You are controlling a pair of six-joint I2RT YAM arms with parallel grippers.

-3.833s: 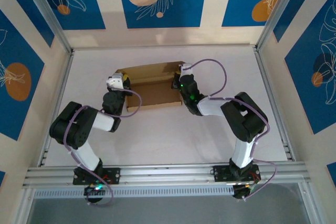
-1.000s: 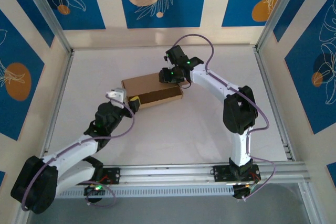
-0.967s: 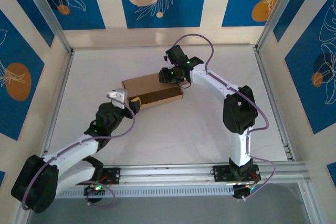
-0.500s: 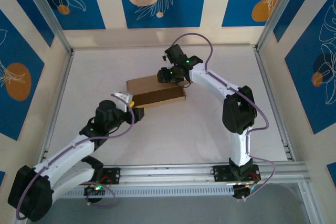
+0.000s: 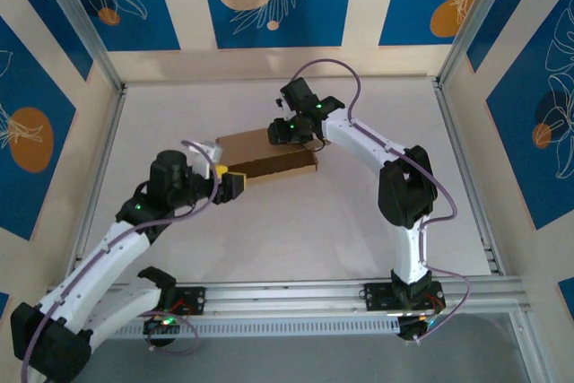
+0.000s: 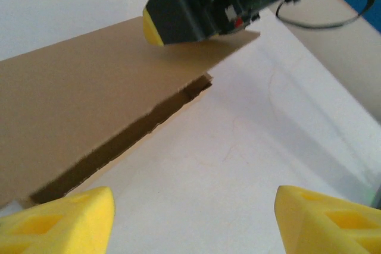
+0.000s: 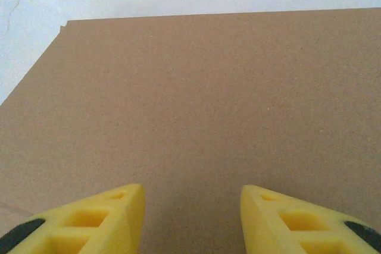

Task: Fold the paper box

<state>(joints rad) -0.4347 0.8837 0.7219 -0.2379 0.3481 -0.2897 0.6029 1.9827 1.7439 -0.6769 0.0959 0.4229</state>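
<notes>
"The paper box (image 5: pixel 267 154), where does it lie?"

"On the white table (image 5: pixel 359 221), in the middle toward the far side, turned a little askew. Its lid is partly down, so most of the inside is hidden."

"Fully shut?"

"Not quite. In the left wrist view a dark slit runs along the near edge, between the lid and the front wall. How far the lid stands up there is hard to judge, and the box's left end is cut off by that picture's edge."

"And the left gripper (image 6: pixel 194 206)?"

"Its two yellow fingers stand wide apart with only bare table between them, clasping nothing. From above it sits just at the box's near left corner, covering that corner. I cannot tell whether it touches the cardboard."

"The right gripper (image 7: pixel 191 206)?"

"Over the lid's far right corner, covering it in the top view. In its own camera the fingers are parted, with plain brown lid running beneath and beyond them and nothing caught between. The lid runs off that picture at the right and bottom."

"Is it pressing on the lid?"

"From the left wrist one yellow fingertip (image 6: pixel 152 28) looks to be right at the lid's surface, with shadow under it, but contact cannot be made out. The other fingertip is hidden behind the black body."
</notes>
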